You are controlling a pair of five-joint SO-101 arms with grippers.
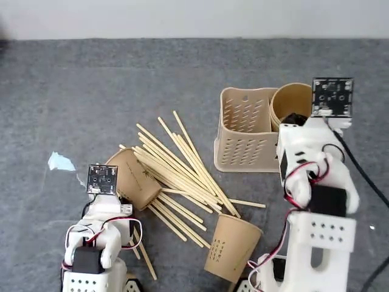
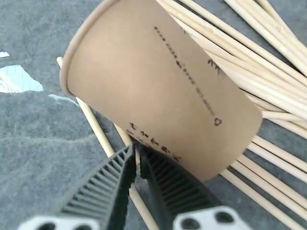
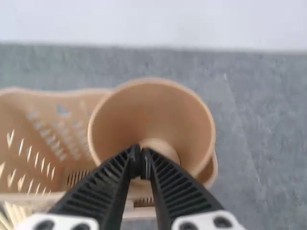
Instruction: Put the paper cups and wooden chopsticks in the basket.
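My right jaws (image 3: 140, 158) are pressed together on the near wall of a paper cup (image 3: 153, 124), pinching it at the rim. That cup sits mouth-up at the end of the basket (image 1: 246, 143) closest to the right arm, tilted a little toward the wrist camera.

My left jaws (image 2: 136, 155) are closed too, with nothing I can make out between them. Their tips are right against the side of a tipped cup (image 2: 163, 86), which lies on its side on the grey worktop (image 1: 91, 91). This cup rests across the near end of the wooden chopsticks (image 1: 182, 164), which are scattered in a loose fan between the tipped cup and the basket, and one stick runs beneath the left jaws.

A third cup (image 1: 231, 246) rests near the right arm's base, just past the chopsticks' ends. A pale blue scrap (image 1: 61, 162) lies beside the tipped cup.
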